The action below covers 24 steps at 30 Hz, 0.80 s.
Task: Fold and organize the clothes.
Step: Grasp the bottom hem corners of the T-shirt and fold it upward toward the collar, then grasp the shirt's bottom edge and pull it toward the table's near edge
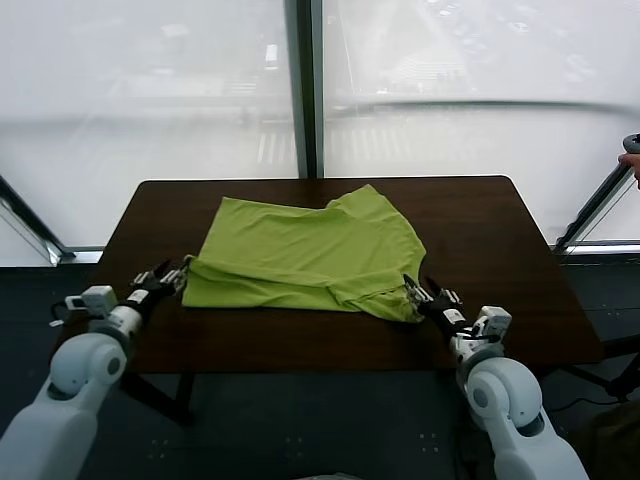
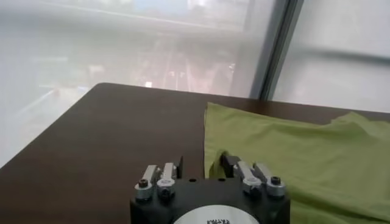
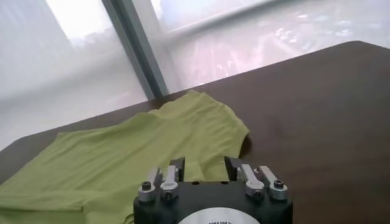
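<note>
The lime-green T-shirt (image 1: 310, 255) lies mid-table (image 1: 480, 215), roughly folded once, with further folds and tidying left, while the left gripper (image 1: 172, 278) at 8 o'clock and the right gripper (image 1: 414, 292) at 4 o'clock sit fingers apart at its 2 near corners.

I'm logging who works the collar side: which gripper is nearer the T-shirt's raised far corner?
Right. The right gripper sits at the T-shirt's near right corner, below the raised corner; the left gripper is at the near left corner.

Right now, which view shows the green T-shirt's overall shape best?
The head view: the whole T-shirt lies on the table. Each wrist view shows only the part beyond its open gripper.
</note>
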{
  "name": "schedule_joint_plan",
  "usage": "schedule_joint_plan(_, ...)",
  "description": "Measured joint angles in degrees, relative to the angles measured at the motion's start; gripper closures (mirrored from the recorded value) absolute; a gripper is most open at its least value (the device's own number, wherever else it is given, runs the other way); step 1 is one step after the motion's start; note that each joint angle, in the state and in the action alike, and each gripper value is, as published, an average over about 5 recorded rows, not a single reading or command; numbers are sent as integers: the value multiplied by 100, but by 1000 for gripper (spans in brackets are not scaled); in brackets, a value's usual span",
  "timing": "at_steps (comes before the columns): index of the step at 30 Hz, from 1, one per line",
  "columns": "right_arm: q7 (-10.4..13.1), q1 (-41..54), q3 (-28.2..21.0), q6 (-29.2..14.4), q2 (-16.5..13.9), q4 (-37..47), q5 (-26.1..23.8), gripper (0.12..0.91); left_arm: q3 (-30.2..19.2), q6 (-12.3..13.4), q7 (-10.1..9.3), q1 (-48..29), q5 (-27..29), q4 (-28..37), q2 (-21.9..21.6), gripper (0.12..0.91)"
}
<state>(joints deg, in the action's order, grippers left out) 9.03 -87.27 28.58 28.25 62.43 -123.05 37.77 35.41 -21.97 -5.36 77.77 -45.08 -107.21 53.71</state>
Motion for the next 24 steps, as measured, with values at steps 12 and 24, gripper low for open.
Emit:
schedule_joint_plan(12,-274,-303,-196,-73,-246,-124,-787,141,96,-110,-105,443,87,-412,208,123)
schedule_joint_plan(24,-406,-233,-377,-165,-311,-43,-1160,243,83,-184,-79,536,53,-306,289,139)
